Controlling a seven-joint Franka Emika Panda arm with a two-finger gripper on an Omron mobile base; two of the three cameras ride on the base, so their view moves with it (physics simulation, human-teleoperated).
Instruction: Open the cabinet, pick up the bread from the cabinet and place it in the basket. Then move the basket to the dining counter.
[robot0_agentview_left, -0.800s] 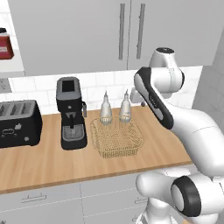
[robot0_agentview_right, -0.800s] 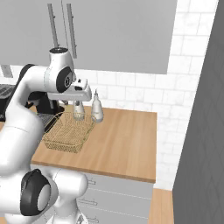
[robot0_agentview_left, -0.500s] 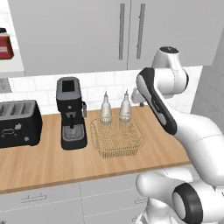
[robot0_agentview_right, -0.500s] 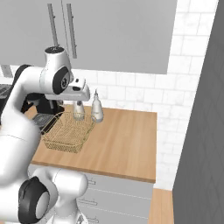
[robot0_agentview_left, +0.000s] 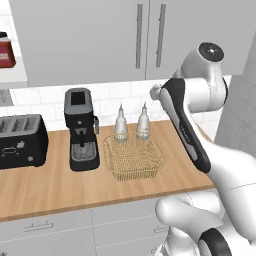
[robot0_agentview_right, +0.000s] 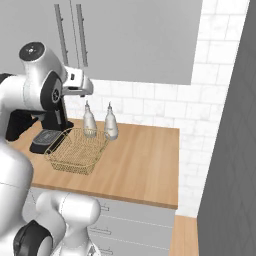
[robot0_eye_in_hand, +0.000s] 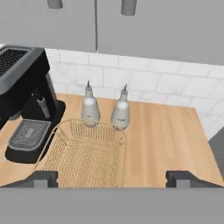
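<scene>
Two flat grey doors of the cabinet (robot0_agentview_left: 100, 40) hang shut above a white tiled backsplash (robot0_agentview_right: 150, 107), each with a long vertical bar handle. Below runs a wooden surface (robot0_agentview_left: 45, 187) over grey drawers (robot0_agentview_left: 45, 227). On it, from the left base view, sit a black toaster (robot0_agentview_left: 21, 141), a black coffee machine (robot0_agentview_left: 81, 129), and the basket (robot0_agentview_left: 133, 157), which holds nothing. Two small glass bottles (robot0_agentview_left: 131, 123) stand just behind the basket, near the wall. A red jar (robot0_agentview_left: 5, 51) rests on a shelf at the far left. A dark grey panel (robot0_agentview_right: 230, 130) closes off the right side of the room. The end effector (robot0_eye_in_hand: 112, 178) hangs above the basket's near edge with its tips spread wide and nothing between them. The bread cannot be seen while the doors are closed.
</scene>
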